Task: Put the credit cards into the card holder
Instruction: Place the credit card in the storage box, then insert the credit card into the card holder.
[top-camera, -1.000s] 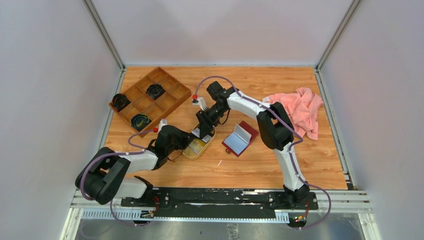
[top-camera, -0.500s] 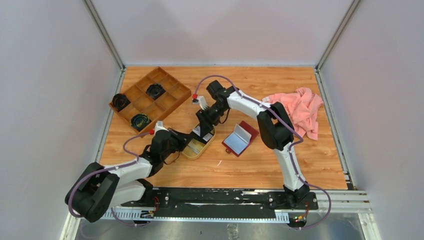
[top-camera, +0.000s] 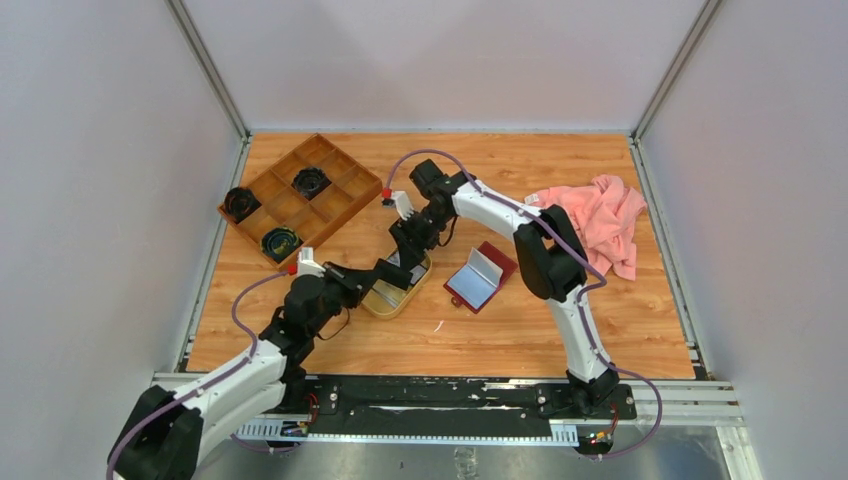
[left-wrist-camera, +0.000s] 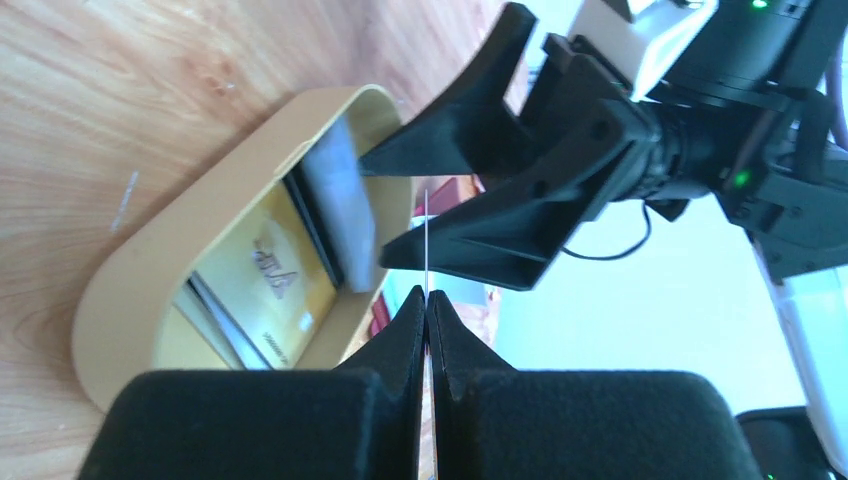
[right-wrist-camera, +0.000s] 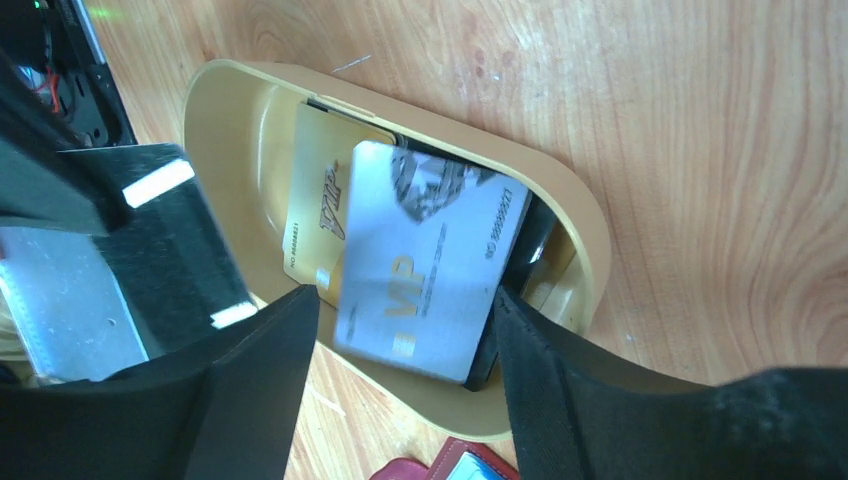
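Note:
The oval tan tray (top-camera: 385, 305) holds the credit cards. In the right wrist view a gold card (right-wrist-camera: 318, 215) lies flat in it, and a blurred greyish-white card (right-wrist-camera: 430, 265) lies tilted on top. My right gripper (right-wrist-camera: 405, 298) is open, its fingers straddling that card over the tray (right-wrist-camera: 215, 120). My left gripper (left-wrist-camera: 427, 295) is shut on a thin card (left-wrist-camera: 427, 235), seen edge-on, at the tray's near-left rim (left-wrist-camera: 120, 270). The right gripper's fingers (left-wrist-camera: 480, 140) stand just beyond it. The dark red card holder (top-camera: 480, 278) lies open to the right of the tray, grey-blue inside up.
A brown compartmented box (top-camera: 300, 195) with dark round items stands at the back left. A pink cloth (top-camera: 600, 220) lies at the back right. Both grippers (top-camera: 385, 270) (top-camera: 405, 258) crowd the tray, and the right arm spans the table's middle.
My left gripper has risen a little with the thin card, staying close by the tray. The right gripper has stayed over the tray.

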